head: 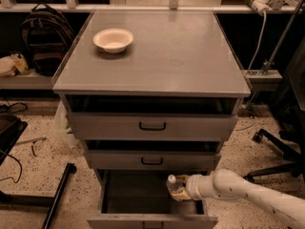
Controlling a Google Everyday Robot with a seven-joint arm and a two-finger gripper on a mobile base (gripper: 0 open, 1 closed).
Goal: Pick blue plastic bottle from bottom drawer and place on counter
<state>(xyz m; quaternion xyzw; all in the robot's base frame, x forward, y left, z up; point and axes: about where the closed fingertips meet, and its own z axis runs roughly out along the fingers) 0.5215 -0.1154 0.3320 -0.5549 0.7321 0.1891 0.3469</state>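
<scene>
Blue plastic bottle (pixel 172 181) hangs in the gripper, lifted off the floor of the open bottom drawer (pixel 119 220), right side, white cap up. Gripper (pixel 177 192) reaches in from the right, clenched around the bottle's lower body. Counter (pixel 181 56) above carries a white bowl (pixel 113 39), back left.
</scene>
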